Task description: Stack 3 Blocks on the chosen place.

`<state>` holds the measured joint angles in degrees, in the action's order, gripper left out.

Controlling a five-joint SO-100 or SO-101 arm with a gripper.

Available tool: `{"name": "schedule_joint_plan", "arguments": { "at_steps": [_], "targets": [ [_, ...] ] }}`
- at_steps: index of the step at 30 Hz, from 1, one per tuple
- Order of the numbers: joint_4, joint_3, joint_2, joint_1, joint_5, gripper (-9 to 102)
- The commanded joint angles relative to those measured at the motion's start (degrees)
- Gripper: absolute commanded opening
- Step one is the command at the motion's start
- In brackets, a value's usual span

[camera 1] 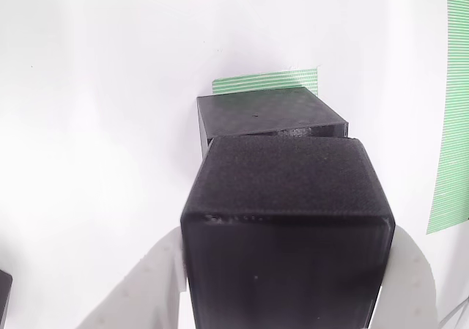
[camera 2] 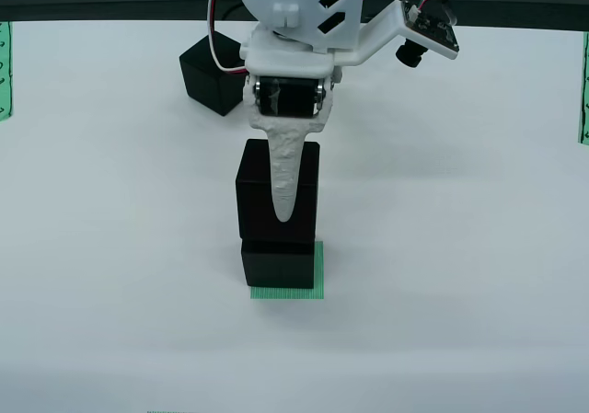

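Note:
In the front view, one black block (camera 2: 276, 264) sits on the green striped patch (camera 2: 317, 280). A second block (camera 2: 258, 192) is directly above it, with my gripper (camera 2: 281, 206) opening around it. One white finger (camera 2: 285, 188) crosses its front face. I cannot tell whether the two blocks touch. In the view that rides on the gripper, the upper block (camera 1: 286, 219) sits between my white fingers (camera 1: 143, 285), nearer than the lower block (camera 1: 264, 113) on the patch (camera 1: 293, 78). A third block (camera 2: 213, 73) lies on the table behind and to the left.
The white table (camera 2: 460, 247) stretches out on all sides of the stack. Long green striped strips run along the left edge (camera 2: 5, 73) and the right edge (camera 2: 583, 91) of the front view; one strip (camera 1: 451, 124) appears in the gripper view. A dark corner (camera 1: 4, 296) sits at the lower left.

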<state>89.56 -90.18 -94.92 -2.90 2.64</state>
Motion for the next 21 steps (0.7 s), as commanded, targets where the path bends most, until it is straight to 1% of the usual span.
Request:
{"name": "schedule_joint_plan", "arguments": {
  "at_steps": [1, 15, 21],
  "targets": [
    [-0.1, -0.5, 0.0, 1.0, -0.4, 27],
    [-4.8, 1.1, 5.6, 2.2, -0.5, 35],
    [-5.9, 2.5, 6.1, 2.7, -0.6, 35]
  ]
}}
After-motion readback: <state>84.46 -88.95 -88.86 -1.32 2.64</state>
